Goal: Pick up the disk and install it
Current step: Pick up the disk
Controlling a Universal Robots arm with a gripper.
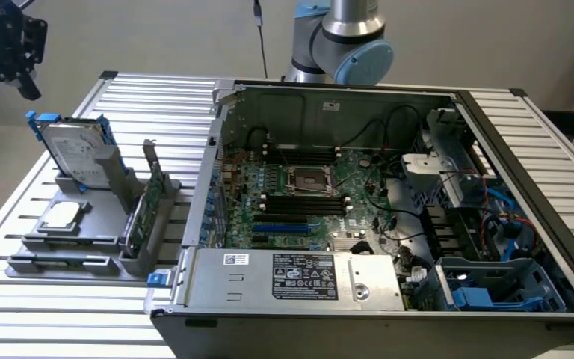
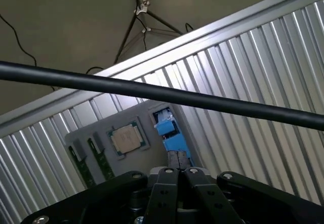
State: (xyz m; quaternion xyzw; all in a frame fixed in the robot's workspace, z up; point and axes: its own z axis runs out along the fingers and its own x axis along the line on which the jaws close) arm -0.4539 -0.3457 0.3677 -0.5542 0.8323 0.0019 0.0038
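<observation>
Five parts sit in the grey fixture (image 1: 96,242) on the ribbed metal table (image 1: 38,307), at the exterior view's left. The disk (image 1: 75,153) stands upright in the fixture's rear slot, white label showing and blue carrier frame along its edges. In front of it the processor chip (image 1: 63,215) lies flat in a square recess. Beside both, the green circuit card (image 1: 140,218) stands on edge in a narrow slot.

I have the gripper (image 1: 26,84) hanging high above the fixture, well apart from the disk and holding nothing. From the wrist view its fingers (image 2: 167,179) look pressed together with no gap between them. Beyond them I see the disk edge-on, its blue frame nearest the tips.

To the exterior view's right lies the open computer case (image 1: 337,112). Inside it are the motherboard (image 1: 312,213), with a bare socket (image 1: 302,179) at its middle, and the power supply (image 1: 297,277) along the near wall. A grey drive cage (image 1: 511,288) fills the near corner on the exterior view's right, with blue plastic parts inside.

A black bar (image 2: 202,101) crosses the wrist view; I cannot tell what it is.
</observation>
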